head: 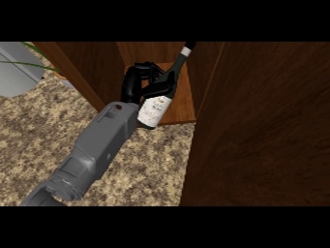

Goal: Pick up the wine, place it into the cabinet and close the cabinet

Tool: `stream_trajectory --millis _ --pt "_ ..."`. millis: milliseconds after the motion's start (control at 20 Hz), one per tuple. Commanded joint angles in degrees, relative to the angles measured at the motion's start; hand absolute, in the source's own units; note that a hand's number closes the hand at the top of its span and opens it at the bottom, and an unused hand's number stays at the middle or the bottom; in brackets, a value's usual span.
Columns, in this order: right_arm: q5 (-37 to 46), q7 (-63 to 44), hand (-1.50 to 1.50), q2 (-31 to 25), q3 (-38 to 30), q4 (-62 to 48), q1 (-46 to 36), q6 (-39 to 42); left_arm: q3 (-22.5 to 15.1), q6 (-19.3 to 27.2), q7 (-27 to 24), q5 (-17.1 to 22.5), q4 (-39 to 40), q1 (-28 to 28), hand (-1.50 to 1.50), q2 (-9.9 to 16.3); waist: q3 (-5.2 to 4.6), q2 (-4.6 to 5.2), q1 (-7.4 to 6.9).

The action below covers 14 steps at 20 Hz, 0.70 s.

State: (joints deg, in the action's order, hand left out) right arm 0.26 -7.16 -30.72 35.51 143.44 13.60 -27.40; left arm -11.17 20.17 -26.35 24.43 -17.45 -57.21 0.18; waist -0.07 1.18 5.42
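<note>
The left robot hand is curling its black fingers and thumb round the wine bottle, clamping it about the shoulder, above the pale label. The bottle is leaning, its neck and black cap pointing up and to the right into the cabinet's opening, its base hanging low over the front edge of the cabinet shelf. Whether the base is touching the shelf cannot be told. The grey forearm is reaching in from the lower left across the speckled bench.

The open cabinet door is standing as a broad dark wooden panel at the right, just beside the bottle. At the upper left a grey appliance is sitting near some green leaves. The right robot hand is not showing.

By my judgement, the pickup is done and the bottle is being brought into the cabinet; setting it down, letting go, and swinging the door closed are left.
</note>
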Motion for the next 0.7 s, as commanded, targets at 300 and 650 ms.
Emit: stream_trajectory --millis 300,650 --pt "-3.62 -0.74 -1.5 -1.11 0.92 8.59 3.31 2.18 3.43 1.27 -4.08 0.66 7.37 -3.87 1.5 0.87 -0.03 0.57 0.82" --pt "-4.66 0.62 -1.5 -0.86 0.83 8.39 4.21 3.2 2.56 3.99 -5.46 -1.54 10.43 -7.07 -1.5 2.8 -0.01 0.86 1.84"
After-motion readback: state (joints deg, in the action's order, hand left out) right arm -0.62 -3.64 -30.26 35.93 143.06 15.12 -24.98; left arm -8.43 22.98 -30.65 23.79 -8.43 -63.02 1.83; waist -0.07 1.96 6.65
